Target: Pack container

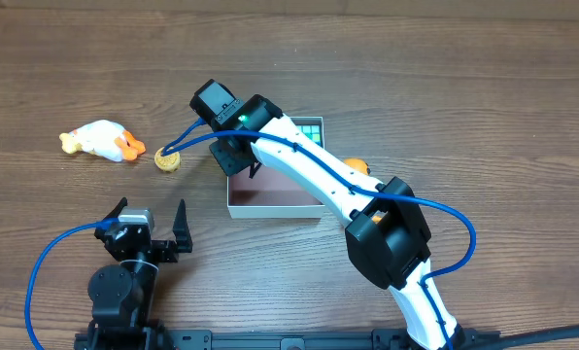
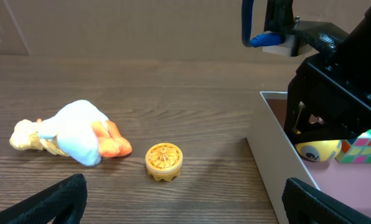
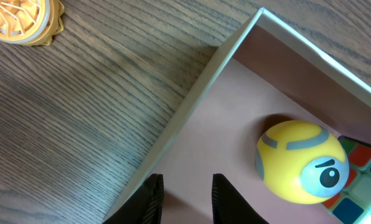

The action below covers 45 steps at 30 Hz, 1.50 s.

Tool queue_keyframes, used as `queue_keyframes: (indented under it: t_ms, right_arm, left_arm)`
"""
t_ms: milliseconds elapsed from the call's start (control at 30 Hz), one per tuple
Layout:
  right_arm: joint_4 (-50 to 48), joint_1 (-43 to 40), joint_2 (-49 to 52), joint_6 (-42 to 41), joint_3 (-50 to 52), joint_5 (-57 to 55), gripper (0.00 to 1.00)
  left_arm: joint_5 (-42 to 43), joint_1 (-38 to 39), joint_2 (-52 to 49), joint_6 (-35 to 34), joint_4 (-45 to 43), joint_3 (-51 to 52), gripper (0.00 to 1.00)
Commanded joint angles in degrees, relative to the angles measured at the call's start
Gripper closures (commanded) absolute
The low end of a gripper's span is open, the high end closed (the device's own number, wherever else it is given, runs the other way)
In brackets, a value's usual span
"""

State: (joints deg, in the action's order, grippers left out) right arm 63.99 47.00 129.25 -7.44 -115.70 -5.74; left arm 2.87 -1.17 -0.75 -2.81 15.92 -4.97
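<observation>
The container (image 1: 270,208) is a shallow white-walled box with a pinkish floor, at mid table. Its near wall (image 2: 271,163) and corner (image 3: 192,112) show in both wrist views. Inside lie a yellow ball with a face (image 3: 300,163) (image 2: 319,150) and a colourful puzzle cube (image 1: 310,130) (image 2: 366,144). My right gripper (image 3: 187,199) (image 1: 236,160) hangs over the box's left part, jaws slightly apart with nothing between them. My left gripper (image 1: 153,222) (image 2: 188,208) stands wide open near the front edge, holding nothing.
A white and orange plush duck (image 1: 100,141) (image 2: 73,134) lies on the table at the left. A small yellow cog-shaped toy (image 1: 167,159) (image 2: 164,162) (image 3: 20,22) sits between duck and box. An orange object (image 1: 357,165) peeks out right of the box.
</observation>
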Motion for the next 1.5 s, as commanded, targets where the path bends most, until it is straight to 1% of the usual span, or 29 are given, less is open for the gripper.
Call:
queue_keyframes:
  t_ms: [0, 100, 200, 233, 267, 300, 367, 433, 567, 800, 833, 933, 1033, 1133, 1233, 1467]
  right_arm:
    - [-0.5, 0.1, -2.9, 0.7, 0.2, -1.0, 0.68]
    - [-0.4, -0.2, -2.9, 1.8, 0.2, -2.6, 0.57]
    - [-0.3, -0.8, -2.9, 2.0, 0.2, -3.7, 0.52]
    - [-0.3, -1.0, -2.9, 2.0, 0.2, -4.4, 0.46]
    - [-0.3, -1.2, -2.9, 2.0, 0.2, -5.2, 0.37]
    - [-0.3, -1.6, -2.9, 2.0, 0.2, -6.1, 0.33]
    - [-0.2, -2.5, -2.9, 2.0, 0.2, -6.3, 0.32]
    - [0.3, -3.5, -2.9, 2.0, 0.2, -6.3, 0.25]
    - [1.2, -6.1, -2.9, 1.9, -0.2, -6.3, 0.16]
    - [5.5, -8.0, -2.9, 1.9, -6.9, -6.3, 0.15]
    - [8.4, -8.5, -3.0, 0.0, -9.9, -7.5, 0.15]
    - [12.8, -10.2, -3.1, -3.0, -13.9, -9.5, 0.15]
    - [19.2, -14.1, -3.3, -7.7, -17.7, -9.9, 0.15]
    - [25.0, -18.9, -3.3, -13.7, -18.4, -9.5, 0.15]
    - [29.1, -22.7, -3.3, -16.7, -18.4, -8.6, 0.15]
    - [32.3, -25.2, -3.5, -16.9, -18.4, -8.6, 0.15]
  left_arm:
    - [0.8, -0.3, 0.4, 0.5, -0.1, 0.2, 0.00]
    - [0.8, -0.3, 0.4, 0.5, -0.1, 0.2, 0.00]
    - [0.8, -0.3, 0.4, 0.5, -0.1, 0.2, 0.00]
    - [0.8, -0.3, 0.4, 0.5, -0.1, 0.2, 0.00]
    - [0.8, -0.3, 0.4, 0.5, -0.1, 0.2, 0.00]
    - [0.8, -0.3, 0.4, 0.5, -0.1, 0.2, 0.00]
    - [0.8, -0.3, 0.4, 0.5, -0.1, 0.2, 0.00]
    - [0.8, -0.3, 0.4, 0.5, -0.1, 0.2, 0.00]
    - [0.8, -0.3, 0.4, 0.5, -0.1, 0.2, 0.00]
    - [0.8, -0.3, 0.4, 0.5, -0.1, 0.2, 0.00]
    - [0.8, -0.3, 0.4, 0.5, -0.1, 0.2, 0.00]
    - [0.8, -0.3, 0.4, 0.5, -0.1, 0.2, 0.00]
    - [0.8, -0.3, 0.4, 0.5, -0.1, 0.2, 0.00]
    - [0.8, -0.3, 0.4, 0.5, -0.1, 0.2, 0.00]
    - [0.8, -0.3, 0.4, 0.5, -0.1, 0.2, 0.00]
    - [0.8, -0.3, 0.4, 0.5, -0.1, 0.2, 0.00]
